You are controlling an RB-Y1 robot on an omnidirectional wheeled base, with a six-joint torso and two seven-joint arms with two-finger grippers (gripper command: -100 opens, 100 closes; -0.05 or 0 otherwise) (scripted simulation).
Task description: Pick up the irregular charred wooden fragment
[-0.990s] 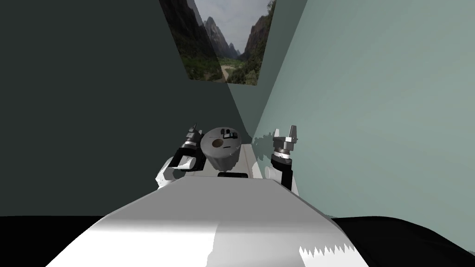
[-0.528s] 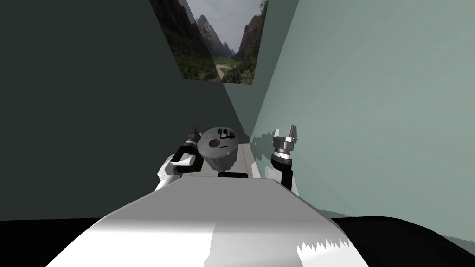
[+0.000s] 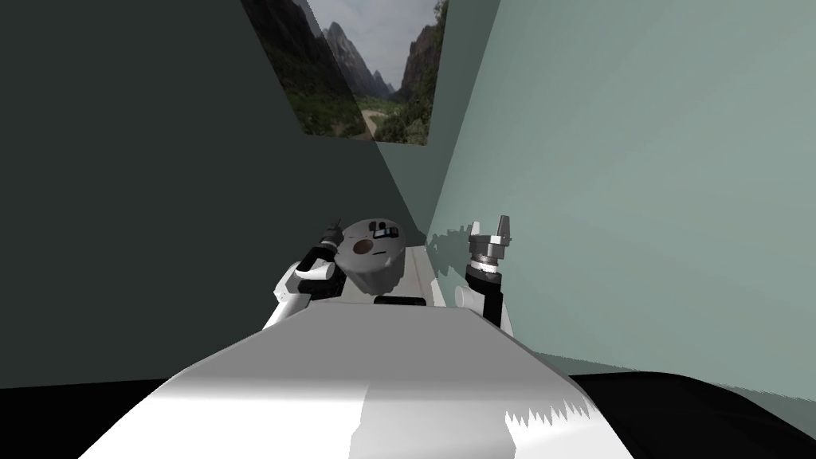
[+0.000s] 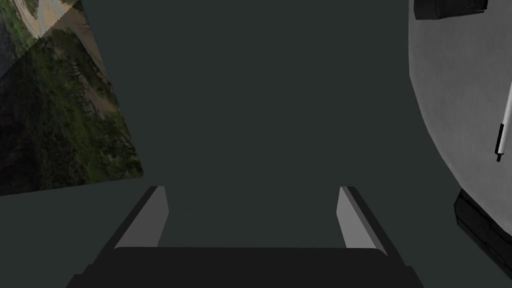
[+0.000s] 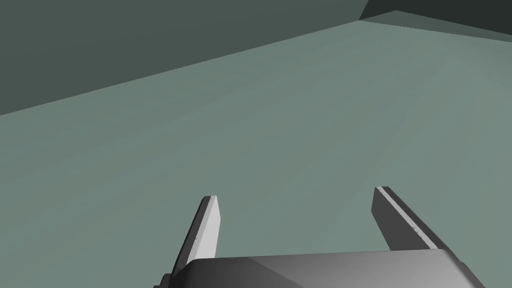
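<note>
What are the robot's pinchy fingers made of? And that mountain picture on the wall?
Fingers of the right gripper: plain grey, dull with pale edges, maybe metal or hard plastic. Mountain picture: flat, photo-like print with no frame; paper or canvas, I cannot tell.

Dark wall (image 3: pixel 143 199) on my left, pale green wall (image 3: pixel 637 159) on my right, mountain picture (image 3: pixel 358 72) high ahead, black area (image 3: pixel 717 422) low right.

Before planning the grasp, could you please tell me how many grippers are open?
2: the left gripper by the dark wall, the right gripper by the pale green wall.
</note>
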